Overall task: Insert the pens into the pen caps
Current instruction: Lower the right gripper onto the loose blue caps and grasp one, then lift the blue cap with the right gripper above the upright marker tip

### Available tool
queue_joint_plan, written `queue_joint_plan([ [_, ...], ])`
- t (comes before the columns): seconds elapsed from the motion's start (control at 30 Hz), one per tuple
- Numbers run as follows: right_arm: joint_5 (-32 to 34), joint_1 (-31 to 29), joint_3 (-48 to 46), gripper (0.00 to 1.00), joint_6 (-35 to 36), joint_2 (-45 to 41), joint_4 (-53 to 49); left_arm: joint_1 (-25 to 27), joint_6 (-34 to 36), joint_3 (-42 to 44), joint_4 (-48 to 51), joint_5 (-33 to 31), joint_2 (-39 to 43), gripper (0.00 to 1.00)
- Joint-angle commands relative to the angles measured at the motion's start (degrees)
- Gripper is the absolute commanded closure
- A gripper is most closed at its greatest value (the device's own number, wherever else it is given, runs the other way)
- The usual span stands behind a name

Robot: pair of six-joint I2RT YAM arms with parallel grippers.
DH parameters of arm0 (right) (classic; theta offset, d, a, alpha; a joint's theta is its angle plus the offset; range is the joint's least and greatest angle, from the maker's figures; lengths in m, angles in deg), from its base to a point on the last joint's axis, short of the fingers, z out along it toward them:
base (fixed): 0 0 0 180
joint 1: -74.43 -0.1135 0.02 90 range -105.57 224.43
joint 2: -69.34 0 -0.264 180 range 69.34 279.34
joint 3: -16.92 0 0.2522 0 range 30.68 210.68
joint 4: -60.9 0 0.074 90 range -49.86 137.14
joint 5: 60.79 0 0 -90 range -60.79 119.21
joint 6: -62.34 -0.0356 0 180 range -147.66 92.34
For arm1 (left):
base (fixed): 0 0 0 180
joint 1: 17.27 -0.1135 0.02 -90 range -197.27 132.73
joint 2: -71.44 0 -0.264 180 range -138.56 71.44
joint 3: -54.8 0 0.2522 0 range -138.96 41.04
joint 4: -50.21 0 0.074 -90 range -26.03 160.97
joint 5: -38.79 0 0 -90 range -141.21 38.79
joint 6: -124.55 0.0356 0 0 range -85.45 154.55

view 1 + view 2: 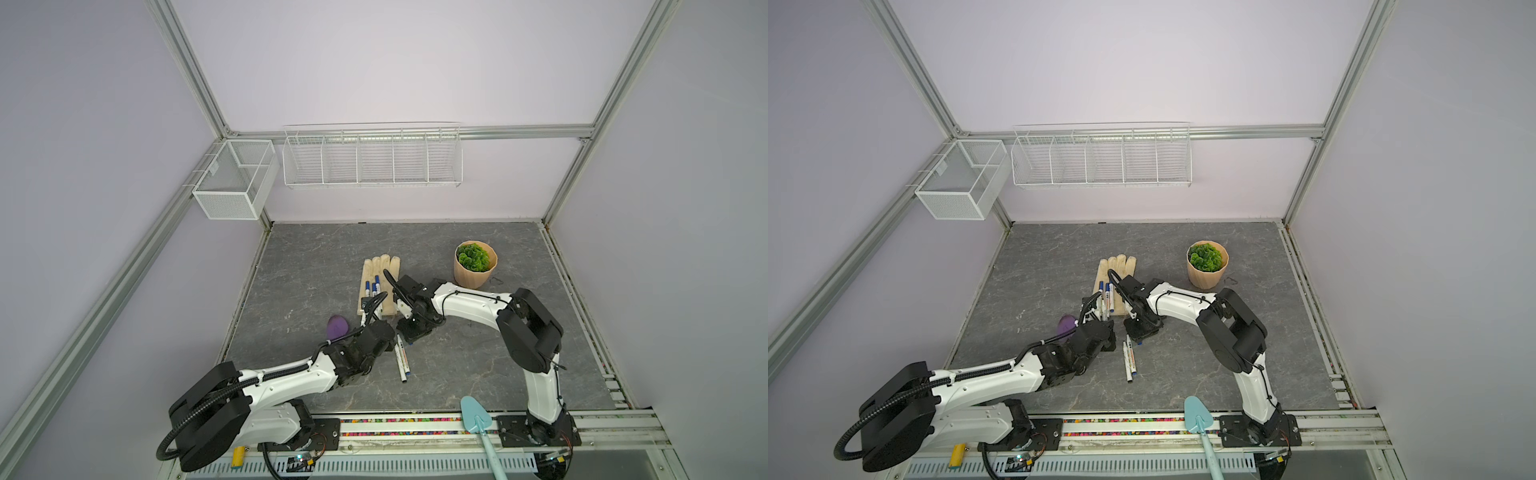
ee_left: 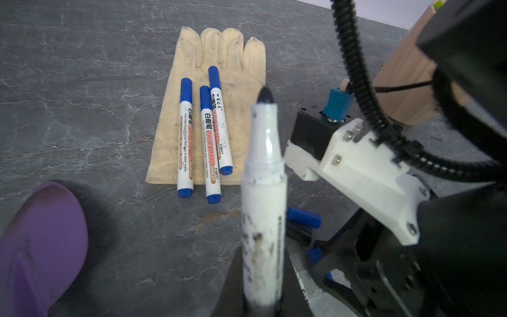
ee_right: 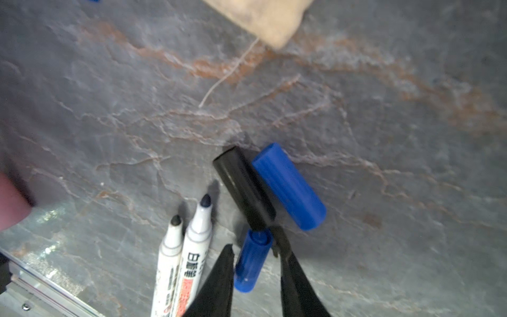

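Left hand was found clamped on an uncapped pen. Right hand was set open astride a blue cap. Three capped pens were laid on the glove, at twelve o'clock from the left hand.

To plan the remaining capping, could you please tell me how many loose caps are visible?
3. A black cap and a blue cap lie side by side; a second blue cap lies between the jaws of the right gripper. Others may be hidden.
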Motion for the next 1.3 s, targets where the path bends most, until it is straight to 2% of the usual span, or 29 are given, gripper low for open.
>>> queue_joint_plan([
  [0.0,4.42,-0.35,-0.38,0.71,0.79,1.2,-3.12,-0.26,-0.83,0.5,-0.74,-0.72,0.48,1.0],
  [0.2,4.81,-0.43,-0.14,0.74,0.84,1.54,-2.11,-0.26,-0.43,0.26,-1.1,-0.23,0.3,1.0],
  [0.4,4.53,-0.41,-1.2,0.87,1.11,0.55,-0.27,-0.26,-0.07,0.22,-1.25,0.33,0.05,1.0],
  [0.5,3.22,0.22,-4.68,0.9,0.68,-3.77,2.81,-0.26,0.49,0.14,-1.78,0.93,-0.06,1.0],
  [0.67,2.49,2.68,-11.88,0.93,-0.93,-16.11,8.65,-0.26,2.5,-0.53,-3.44,4.6,-0.98,1.0],
  [0.9,-4.94,7.86,-20.56,0.92,-5.8,-32.02,23.99,0.14,12.06,-2.11,-9.73,18.26,-3.94,1.0],
  [1.03,-8.18,8.24,-22.76,0.92,-7.5,-35.25,30.95,1.28,14.44,-2.49,-11.34,20.41,-4.31,1.0],
  [1.27,-9.79,8.27,-23.4,0.91,-8.52,-35.73,35.22,2.2,16.06,-1.9,-12.72,21.37,-3.57,1.0],
])
